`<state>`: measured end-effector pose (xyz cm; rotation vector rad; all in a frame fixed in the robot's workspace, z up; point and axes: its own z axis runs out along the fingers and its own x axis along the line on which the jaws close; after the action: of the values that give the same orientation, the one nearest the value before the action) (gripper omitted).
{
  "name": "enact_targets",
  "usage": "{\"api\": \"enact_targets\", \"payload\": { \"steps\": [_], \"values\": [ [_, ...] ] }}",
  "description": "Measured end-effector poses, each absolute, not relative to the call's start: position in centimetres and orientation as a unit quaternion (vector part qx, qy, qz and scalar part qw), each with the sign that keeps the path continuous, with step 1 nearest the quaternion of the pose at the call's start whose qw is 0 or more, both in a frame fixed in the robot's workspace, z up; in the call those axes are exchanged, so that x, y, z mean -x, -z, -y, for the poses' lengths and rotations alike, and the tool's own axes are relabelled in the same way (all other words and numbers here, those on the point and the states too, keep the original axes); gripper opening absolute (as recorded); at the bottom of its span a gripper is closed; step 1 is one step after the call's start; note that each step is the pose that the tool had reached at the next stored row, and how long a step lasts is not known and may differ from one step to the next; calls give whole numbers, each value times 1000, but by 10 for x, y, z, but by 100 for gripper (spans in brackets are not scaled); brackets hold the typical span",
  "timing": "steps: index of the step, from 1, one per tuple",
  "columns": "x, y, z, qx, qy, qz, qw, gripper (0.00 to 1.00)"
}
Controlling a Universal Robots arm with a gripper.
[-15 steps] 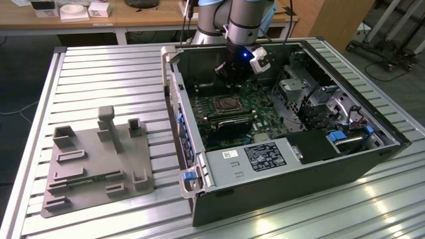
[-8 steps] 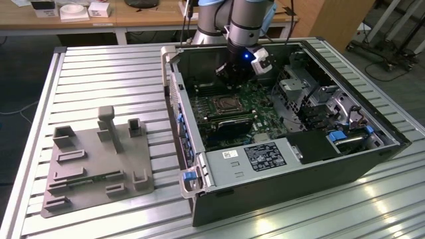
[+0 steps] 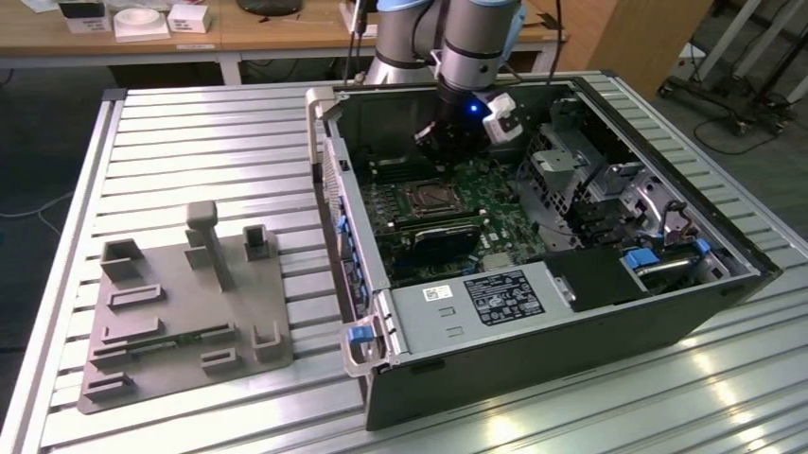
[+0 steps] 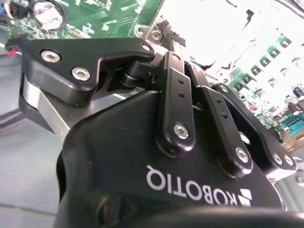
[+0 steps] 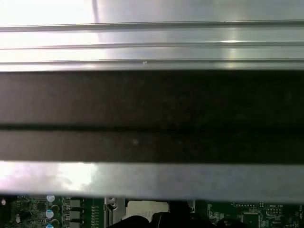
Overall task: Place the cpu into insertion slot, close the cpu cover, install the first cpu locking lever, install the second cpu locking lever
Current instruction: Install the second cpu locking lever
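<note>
Claw (image 3: 445, 142) of my arm hangs inside the open grey computer case (image 3: 707, 222), above the green circuit board; I cannot tell whether it grips anything. Nearby, I see the square silver-rimmed insertion slot (image 3: 425, 200).

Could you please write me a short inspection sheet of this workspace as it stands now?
Surface: ribbed metal table, open computer case on it.
Job's things: insertion slot on the green board, dark centre; cpu and cover not told apart.
Clutter: grey fixture plate at the exterior view's left.
End effector: inside the case, above the board beyond the slot; whether it holds anything can't be told.
Cables: blue connectors in the case.
Surroundings: wooden desk behind.
</note>
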<state>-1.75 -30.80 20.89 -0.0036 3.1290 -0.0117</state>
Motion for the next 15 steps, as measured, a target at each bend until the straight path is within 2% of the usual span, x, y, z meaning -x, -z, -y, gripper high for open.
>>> {"api": "enact_targets", "payload": {
  "steps": [15],
  "values": [
    [16, -212, 313, 1, 6, -1000, 6, 10]
  ]
}}
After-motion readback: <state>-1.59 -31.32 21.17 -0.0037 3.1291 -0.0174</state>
